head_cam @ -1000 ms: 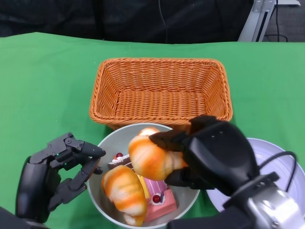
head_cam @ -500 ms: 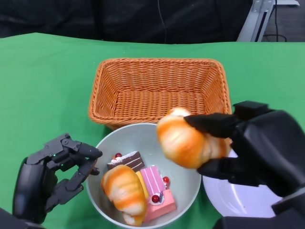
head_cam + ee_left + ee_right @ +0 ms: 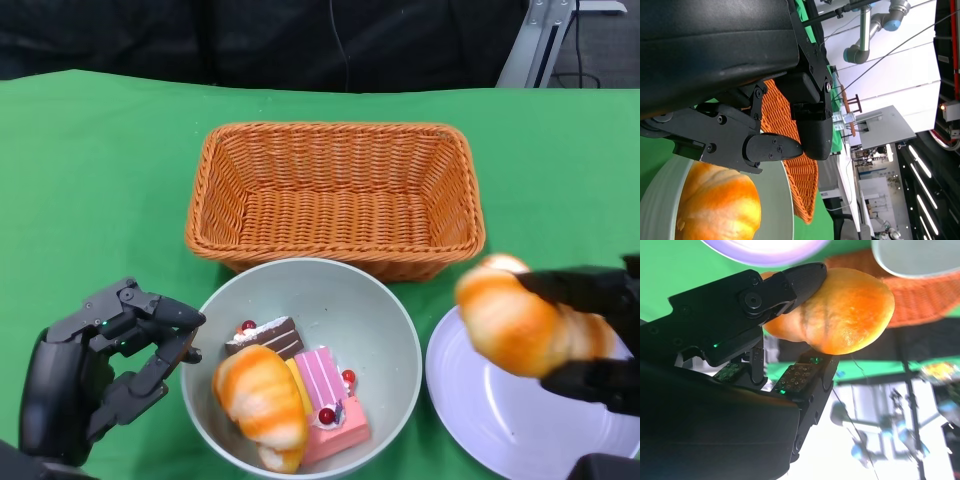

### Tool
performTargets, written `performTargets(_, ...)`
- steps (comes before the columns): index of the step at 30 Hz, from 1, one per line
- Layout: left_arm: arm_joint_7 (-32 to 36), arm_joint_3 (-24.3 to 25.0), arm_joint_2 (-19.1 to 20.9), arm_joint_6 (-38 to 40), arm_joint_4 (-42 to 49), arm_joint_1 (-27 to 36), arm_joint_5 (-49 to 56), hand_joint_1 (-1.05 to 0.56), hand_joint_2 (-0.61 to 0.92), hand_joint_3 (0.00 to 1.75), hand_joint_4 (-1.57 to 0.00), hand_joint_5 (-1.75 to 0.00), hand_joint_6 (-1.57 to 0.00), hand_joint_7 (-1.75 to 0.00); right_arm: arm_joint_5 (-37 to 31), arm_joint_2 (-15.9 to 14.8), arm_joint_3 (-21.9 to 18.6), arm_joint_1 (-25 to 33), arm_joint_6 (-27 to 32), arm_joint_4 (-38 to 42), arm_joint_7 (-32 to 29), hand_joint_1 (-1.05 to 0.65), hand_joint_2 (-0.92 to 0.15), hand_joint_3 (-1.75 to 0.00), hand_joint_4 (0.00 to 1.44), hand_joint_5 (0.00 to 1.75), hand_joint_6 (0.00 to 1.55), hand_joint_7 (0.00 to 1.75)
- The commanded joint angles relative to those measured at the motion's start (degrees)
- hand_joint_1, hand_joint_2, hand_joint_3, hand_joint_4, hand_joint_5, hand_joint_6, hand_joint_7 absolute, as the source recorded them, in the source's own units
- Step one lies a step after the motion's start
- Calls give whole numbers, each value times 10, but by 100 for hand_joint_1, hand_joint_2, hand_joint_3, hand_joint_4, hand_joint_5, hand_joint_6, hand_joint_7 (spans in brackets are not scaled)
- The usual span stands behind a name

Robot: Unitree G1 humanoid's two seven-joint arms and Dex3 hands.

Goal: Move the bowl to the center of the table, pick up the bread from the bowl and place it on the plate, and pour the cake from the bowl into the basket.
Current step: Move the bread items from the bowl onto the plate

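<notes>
One bread [image 3: 520,325] is pinched in the right hand [image 3: 600,335], held above the plate [image 3: 500,420], long axis slanting down toward the far rim; the plate lies directly beneath for release

A green cloth [image 3: 90,170] covers the table from edge to edge, and beyond its far edge at 12 o'clock hangs a dark backdrop [image 3: 300,40] with a thin black cable [image 3: 338,40] running down it. At 1 o'clock, past the cloth's far right corner, a silver metal frame leg [image 3: 535,35] slants up over grey floor. In the left wrist view a pale room shows in the background, with a grey jointed robot arm [image 3: 867,30] against a white wall and a grey panel [image 3: 880,132] on a stand nearby.
</notes>
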Motion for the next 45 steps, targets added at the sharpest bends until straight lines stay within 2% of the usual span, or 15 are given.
performTargets(1,-3,6,12,-3,4,-2,-6,-18,92,32,-74,-144,-83,-100,10,-8,-18,17,0,18,-5,-15,-85,0,83,136,118,3)
performTargets(4,-2,7,13,-9,7,-3,-5,-18,92,32,-74,-145,-83,-100,14,-7,-19,22,-7,41,-16,-15,-85,0,81,140,117,3)
performTargets(11,16,8,6,-11,4,-1,9,-18,92,32,-74,-144,-84,-99,1,0,8,13,-11,95,-37,-16,-85,0,85,126,117,1)
performTargets(14,17,7,6,-17,5,-1,12,-18,92,32,-75,-144,-84,-99,-13,0,25,-1,-8,123,-47,-19,-87,0,88,115,117,1)
performTargets(17,14,6,8,-18,6,-1,11,-19,92,33,-75,-143,-84,-100,-16,2,39,-19,-7,163,-65,-19,-88,-1,88,112,116,0)
performTargets(24,4,4,10,-11,0,1,-6,-19,92,32,-73,-144,-83,-99,-11,-1,65,-65,-30,277,-132,-21,-89,0,91,112,116,0)
performTargets(27,10,3,10,-11,-4,5,1,-19,92,32,-73,-143,-83,-99,-9,-2,74,-81,-34,318,-157,-21,-90,0,88,117,115,0)
performTargets(34,9,2,11,-7,-11,10,3,-19,92,32,-73,-143,-83,-100,-10,-9,90,-94,-39,373,-194,-23,-92,0,86,118,115,0)
performTargets(38,11,2,12,-7,-11,10,6,-18,92,33,-73,-143,-83,-100,-15,-13,100,-95,-29,382,-192,-22,-91,0,87,117,114,0)
performTargets(45,19,2,9,-5,-14,10,17,-18,91,33,-74,-143,-83,-102,-38,-28,120,-89,13,355,-138,-26,-91,0,83,108,107,0)
